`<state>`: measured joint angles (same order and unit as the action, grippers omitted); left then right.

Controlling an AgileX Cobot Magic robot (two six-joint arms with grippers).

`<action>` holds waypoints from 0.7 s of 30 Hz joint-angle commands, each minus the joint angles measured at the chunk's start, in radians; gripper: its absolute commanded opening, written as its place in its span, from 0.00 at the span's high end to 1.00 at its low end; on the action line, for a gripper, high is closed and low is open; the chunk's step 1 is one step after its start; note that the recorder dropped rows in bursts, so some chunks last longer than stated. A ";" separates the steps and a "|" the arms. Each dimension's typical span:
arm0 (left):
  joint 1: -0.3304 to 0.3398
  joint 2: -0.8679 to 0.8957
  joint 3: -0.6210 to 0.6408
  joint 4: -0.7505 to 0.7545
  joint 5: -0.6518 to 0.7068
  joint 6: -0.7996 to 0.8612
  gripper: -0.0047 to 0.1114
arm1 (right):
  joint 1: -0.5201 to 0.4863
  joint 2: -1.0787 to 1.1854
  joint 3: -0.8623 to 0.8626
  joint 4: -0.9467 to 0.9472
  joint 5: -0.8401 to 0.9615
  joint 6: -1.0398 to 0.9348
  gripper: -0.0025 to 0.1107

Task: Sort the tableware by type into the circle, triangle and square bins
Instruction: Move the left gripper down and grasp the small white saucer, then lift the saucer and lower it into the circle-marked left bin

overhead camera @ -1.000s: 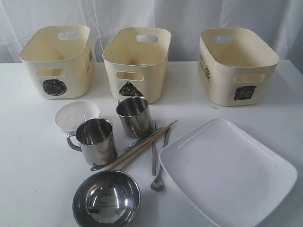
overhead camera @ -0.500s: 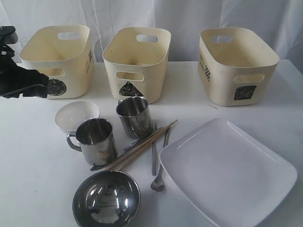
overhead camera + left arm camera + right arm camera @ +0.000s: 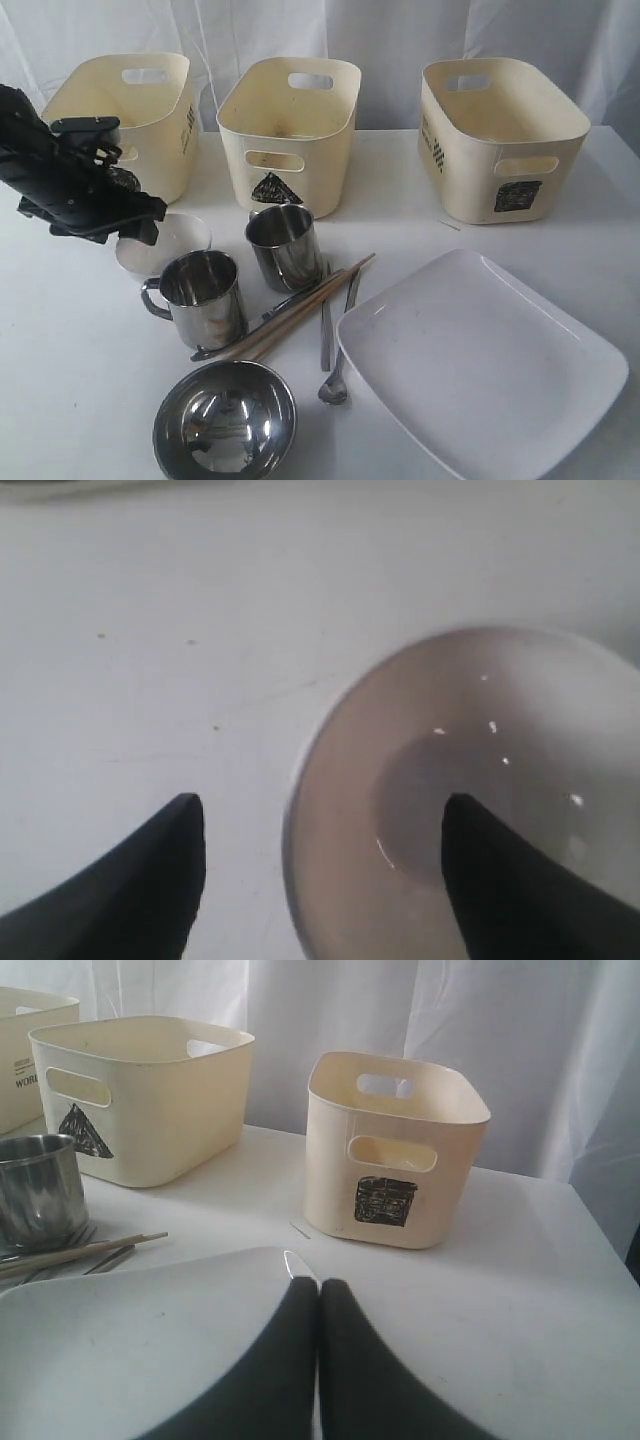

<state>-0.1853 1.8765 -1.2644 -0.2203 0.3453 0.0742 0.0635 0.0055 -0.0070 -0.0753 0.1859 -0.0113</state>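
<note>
Partly, the small white bowl is hidden: the left gripper hangs over its left side in the exterior view, and the left wrist view cuts off part of its rim. It sits on the table left of centre, just in front of the circle bin, whose mark is mostly covered by the arm. The gripper's 2 fingers stand wide apart, 1 over bare table and 1 over the bowl's inside, gripping nothing; whether they touch the rim cannot be told.

Just nearer stands a steel mug, with a 2nd mug to its right. The chopsticks lie across steel cutlery that is hard to tell apart.

The right gripper has its fingers pressed together, empty, held back on the near side, well short of the far edge of the white plate, with the square bin beyond it.
</note>
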 commanded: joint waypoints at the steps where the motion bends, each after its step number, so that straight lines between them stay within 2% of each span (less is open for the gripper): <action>1: -0.003 0.042 -0.006 -0.019 0.022 0.004 0.36 | -0.005 -0.006 0.007 -0.001 -0.007 0.004 0.98; 3: -0.003 0.060 -0.006 -0.019 0.018 0.004 0.39 | -0.005 -0.006 0.007 -0.001 -0.007 0.004 0.98; 5: -0.003 0.073 -0.006 -0.019 0.020 0.004 0.49 | -0.005 -0.006 0.007 -0.001 -0.007 0.004 0.98; 8: -0.003 0.085 -0.006 -0.019 0.035 0.004 0.78 | -0.005 -0.006 0.007 -0.001 -0.007 0.004 0.98; 9: -0.003 0.085 -0.006 -0.019 0.044 0.004 0.91 | -0.005 -0.006 0.007 -0.001 -0.007 0.004 0.98; 10: -0.003 0.075 -0.006 -0.017 0.049 0.010 0.96 | -0.005 -0.006 0.007 -0.001 -0.007 0.004 0.98; 15: 0.006 -0.007 -0.006 0.072 0.062 0.012 0.96 | -0.005 -0.006 0.007 -0.001 -0.007 0.004 0.98; 21: 0.034 -0.156 -0.006 0.157 0.142 0.010 0.96 | -0.005 -0.006 0.007 -0.001 -0.007 0.004 0.98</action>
<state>-0.1639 1.8008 -1.2748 -0.0973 0.4348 0.0852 0.0635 0.0055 -0.0070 -0.0753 0.1859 -0.0113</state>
